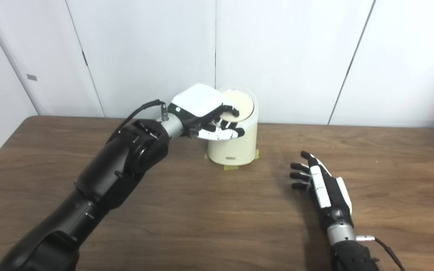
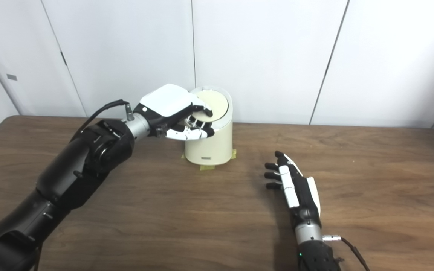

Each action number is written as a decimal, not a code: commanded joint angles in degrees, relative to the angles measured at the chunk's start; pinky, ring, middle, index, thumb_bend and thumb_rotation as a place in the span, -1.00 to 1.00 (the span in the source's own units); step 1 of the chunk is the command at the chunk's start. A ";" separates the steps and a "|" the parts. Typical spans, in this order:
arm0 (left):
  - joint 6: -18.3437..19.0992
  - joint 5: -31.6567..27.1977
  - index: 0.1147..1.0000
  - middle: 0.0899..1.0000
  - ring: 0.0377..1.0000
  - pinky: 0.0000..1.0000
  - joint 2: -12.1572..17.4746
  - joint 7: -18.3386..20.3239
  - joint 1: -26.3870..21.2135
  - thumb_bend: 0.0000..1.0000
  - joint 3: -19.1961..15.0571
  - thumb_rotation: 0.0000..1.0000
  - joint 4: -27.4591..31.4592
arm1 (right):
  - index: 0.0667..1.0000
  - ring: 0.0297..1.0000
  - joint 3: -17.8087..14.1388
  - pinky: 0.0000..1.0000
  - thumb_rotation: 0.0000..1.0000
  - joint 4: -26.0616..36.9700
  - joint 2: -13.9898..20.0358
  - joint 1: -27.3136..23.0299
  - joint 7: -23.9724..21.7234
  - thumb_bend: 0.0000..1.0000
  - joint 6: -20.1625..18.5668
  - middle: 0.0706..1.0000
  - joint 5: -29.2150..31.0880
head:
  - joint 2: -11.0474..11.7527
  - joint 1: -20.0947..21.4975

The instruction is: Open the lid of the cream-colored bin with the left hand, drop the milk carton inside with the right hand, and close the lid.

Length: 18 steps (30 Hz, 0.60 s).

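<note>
The cream-colored bin (image 1: 236,145) stands at the back middle of the table, near the wall. Its round lid (image 1: 242,102) lies sloped in the bin's top, down or nearly so. My left hand (image 1: 202,107) is at the lid's left front edge, one digit lying on the lid and the thumb stretched out in front of the bin's upper side, the hand part open and pinching nothing. My right hand (image 1: 322,182) hovers above the table to the right of the bin, open, fingers spread, holding nothing. No milk carton shows in either view.
Yellow tape (image 1: 230,168) marks the bin's base on the brown wooden table (image 1: 217,218). White wall panels (image 1: 288,56) stand right behind the bin. A cable (image 1: 388,250) trails from my right wrist.
</note>
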State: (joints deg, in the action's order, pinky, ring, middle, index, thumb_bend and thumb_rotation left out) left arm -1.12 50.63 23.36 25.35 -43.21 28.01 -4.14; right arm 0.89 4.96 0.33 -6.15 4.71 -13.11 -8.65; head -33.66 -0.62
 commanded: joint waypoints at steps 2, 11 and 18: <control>0.16 2.18 0.61 0.66 0.80 0.98 1.00 2.51 -1.41 0.07 0.78 1.00 -0.34 | 0.73 0.42 0.70 0.20 1.00 1.42 0.29 -1.52 0.03 -0.20 -0.11 0.45 -1.51 | -0.04 -0.11; -0.45 7.02 0.74 0.80 0.93 1.00 1.88 7.35 -2.13 0.16 3.90 1.00 -0.30 | 0.72 0.42 0.27 0.24 0.96 2.16 -0.27 -1.79 0.19 -0.18 -1.16 0.42 -1.48 | -1.09 -0.12; -1.78 9.90 0.66 0.78 0.94 1.00 2.36 8.88 -2.17 0.26 5.69 1.00 0.42 | 0.73 0.43 0.52 0.23 1.00 2.38 -0.02 -1.66 -0.03 -0.19 -0.90 0.42 -1.72 | -1.64 0.03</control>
State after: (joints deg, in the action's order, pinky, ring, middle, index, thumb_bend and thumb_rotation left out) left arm -2.97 59.28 24.86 30.27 -45.33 32.82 -2.99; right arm 1.41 5.71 0.32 -6.18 4.67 -14.74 -10.28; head -35.24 -0.53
